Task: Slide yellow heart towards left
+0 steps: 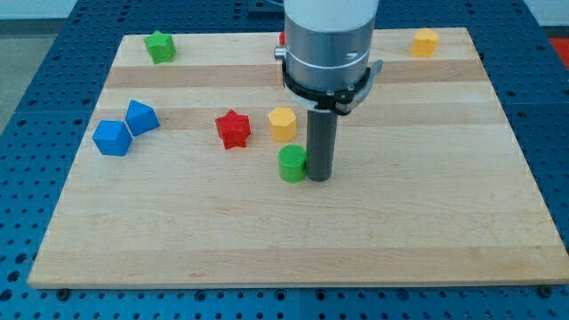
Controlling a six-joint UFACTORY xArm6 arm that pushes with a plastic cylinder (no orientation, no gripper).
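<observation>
Two yellow blocks are on the wooden board. One point(426, 42) lies near the view's top right corner and looks like the heart, though its shape is small and hard to read. The other point(283, 123) looks hexagonal and lies at the centre, just up and left of the rod. My tip point(317, 179) rests on the board at the centre, touching or nearly touching the right side of a green cylinder point(292, 164). The tip is far down and left of the top right yellow block.
A red star point(233, 129) lies left of the central yellow block. Two blue blocks point(112, 138) point(140, 116) lie at the view's left. A green star point(160, 46) is at the top left. A red block point(281, 39) is mostly hidden behind the arm.
</observation>
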